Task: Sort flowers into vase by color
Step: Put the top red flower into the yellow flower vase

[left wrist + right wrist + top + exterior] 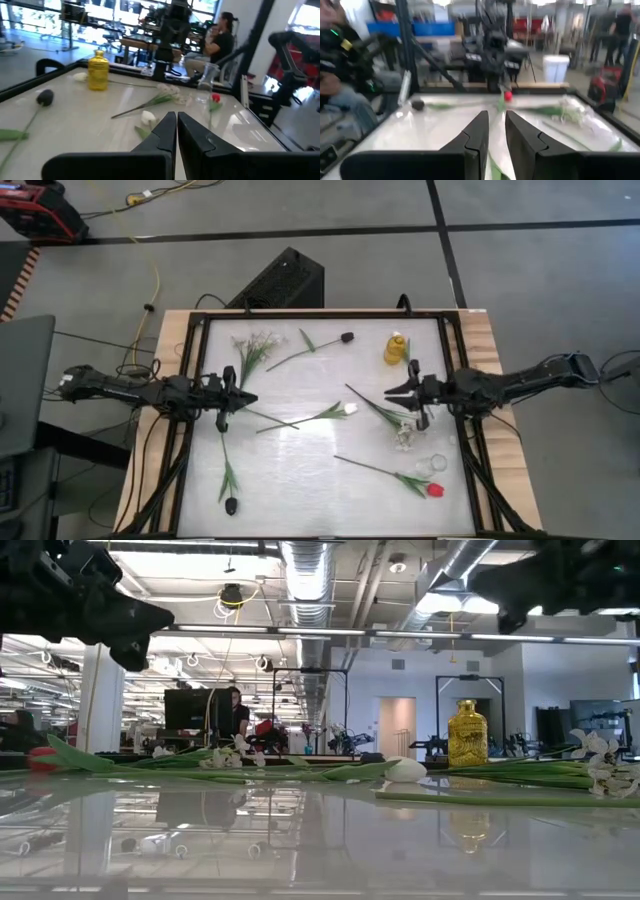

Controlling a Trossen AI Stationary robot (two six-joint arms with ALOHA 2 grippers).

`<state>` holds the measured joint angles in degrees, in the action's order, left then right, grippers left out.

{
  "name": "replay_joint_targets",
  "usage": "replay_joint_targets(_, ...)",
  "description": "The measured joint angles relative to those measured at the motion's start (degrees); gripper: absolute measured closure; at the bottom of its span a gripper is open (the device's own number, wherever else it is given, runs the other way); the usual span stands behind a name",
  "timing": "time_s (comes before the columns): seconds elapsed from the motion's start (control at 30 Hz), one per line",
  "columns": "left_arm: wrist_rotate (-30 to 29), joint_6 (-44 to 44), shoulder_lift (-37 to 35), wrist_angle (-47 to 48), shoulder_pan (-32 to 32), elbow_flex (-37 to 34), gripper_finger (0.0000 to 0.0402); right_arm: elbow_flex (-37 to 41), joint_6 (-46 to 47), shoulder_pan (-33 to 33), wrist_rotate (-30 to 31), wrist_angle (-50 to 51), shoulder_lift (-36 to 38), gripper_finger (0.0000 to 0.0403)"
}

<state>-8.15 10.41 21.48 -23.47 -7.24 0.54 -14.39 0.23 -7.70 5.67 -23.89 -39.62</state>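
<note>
Seen from above, the white table (320,480) is taken as the clock face. The left gripper (250,398) is found at nine o'clock, above the surface; its fingers (167,131) are pressed together and nothing is held between them. The right gripper (390,394) is placed at three o'clock, its tips pointing toward the centre. A narrow gap is kept between its fingers (479,131), and nothing is held there.

The flowers are scattered flat on the table. A sprig of tiny white blossoms (256,345) is seen at about eleven o'clock, and a dark tulip (346,337) lies at twelve, its stem trailing to the left. A white tulip (349,409) is laid near the middle. A second white sprig (404,430) lies just under the right gripper, at about four o'clock. A red tulip (435,490) is set at five o'clock, and another dark tulip (231,505) at seven.

A gold vase (395,348) stands upright at one o'clock. A clear glass vase is seen beside the red tulip
</note>
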Motion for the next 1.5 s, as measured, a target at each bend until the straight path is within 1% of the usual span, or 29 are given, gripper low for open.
replay_joint_targets(0.17, 0.22, -2.71, 6.81, -6.95, -2.55, -0.01, 0.0397, -10.89, -2.23, -0.91, -0.01, 11.72, -13.51, 0.031)
replay_joint_targets(0.3, -0.87, -4.72, 11.45, -7.04, -3.87, 1.24, 0.0397, -20.64, -2.25, -1.16, 0.07, 20.19, -23.01, 0.031)
replay_joint_targets(0.53, -3.63, -5.29, 17.27, -7.82, -4.86, 1.73, 0.0397, -36.18, 1.51, -1.69, 0.26, 22.85, -37.42, 0.031)
replay_joint_targets(0.63, -3.7, -5.25, 18.71, -7.76, -4.86, 1.75, 0.0389, -42.67, 1.07, -1.65, 0.24, 22.87, -44.31, 0.031)
replay_joint_targets(0.7, -4.84, -5.07, 19.33, -7.63, -4.88, 1.79, 0.038, -47.23, 1.98, -1.09, 0.25, 22.91, -49.53, 0.031)
replay_joint_targets(0.83, -9.42, -4.75, 18.97, -6.24, -4.86, 1.86, 0.0362, -56.83, 4.18, 0.24, -0.02, 24.27, -60.93, 0.031)
replay_joint_targets(0.93, -13.43, -4.4, 17.13, -3.73, -4.86, 1.93, 0.0355, -64.2, 4.26, 0.89, -2.51, 25.47, -69.09, 0.031)
replay_joint_targets(1.1, -25.33, -0.85, 11.73, 5.27, -4.83, 1.95, 0.0354, -77.07, 3.4, 1.49, -5.24, 30.12, -81.58, 0.0308)
replay_joint_targets(1.17, -27.92, 0.47, 9.36, 8.24, -4.83, 1.95, 0.0354, -81.98, 3.07, 1.53, -5.51, 31.46, -85.74, 0.0301)
replay_joint_targets(1.23, -28.66, 0.88, 7.52, 9.66, -4.83, 1.97, 0.0354, -86.44, 2.97, 1.64, -5.6, 31.58, -89.32, 0.0286)
replay_joint_targets(1.33, -28.68, 0.9, 5.56, 11.39, -4.83, 1.97, 0.0354, -91.93, 4.78, 2.18, -5.78, 32.87, -93.58, 0.0252)
replay_joint_targets(1.5, -28.72, 1.34, 4.73, 13.05, -4.83, 1.97, 0.0354, -98.31, 9.67, 4.01, -5.83, 34.3, -98.73, 0.019)
